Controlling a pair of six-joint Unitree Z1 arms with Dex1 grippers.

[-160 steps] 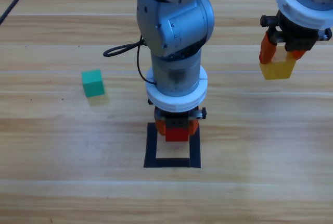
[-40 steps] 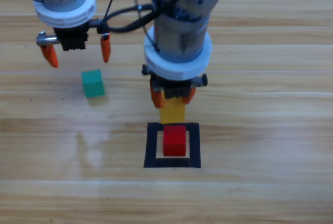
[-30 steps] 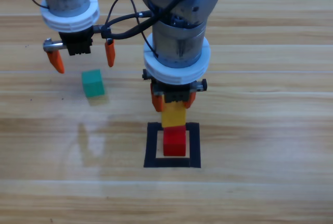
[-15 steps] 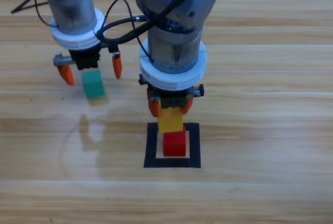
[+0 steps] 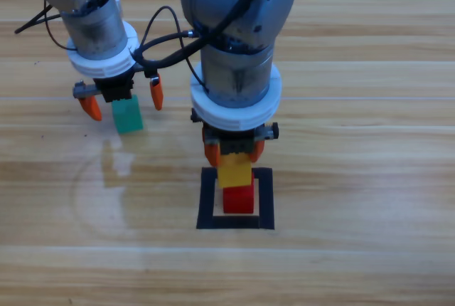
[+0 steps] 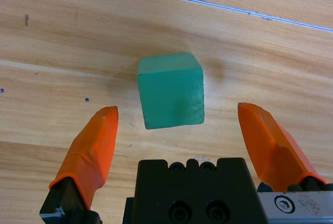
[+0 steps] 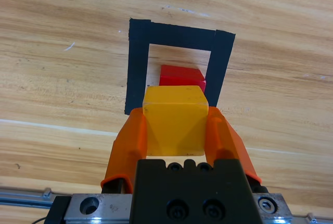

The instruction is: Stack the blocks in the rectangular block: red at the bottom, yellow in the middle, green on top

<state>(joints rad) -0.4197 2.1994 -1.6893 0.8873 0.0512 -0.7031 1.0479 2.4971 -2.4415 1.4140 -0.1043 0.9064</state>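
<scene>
Both jaws clear of green (image 6: pixel 170 90)

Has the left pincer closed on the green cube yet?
No, the left pincer is open, its jaws apart on either side of the green cube.

One camera looks down from high above the wooden table (image 5: pixel 370 178). Two wrist cameras look down close, sharing its wood.
</scene>
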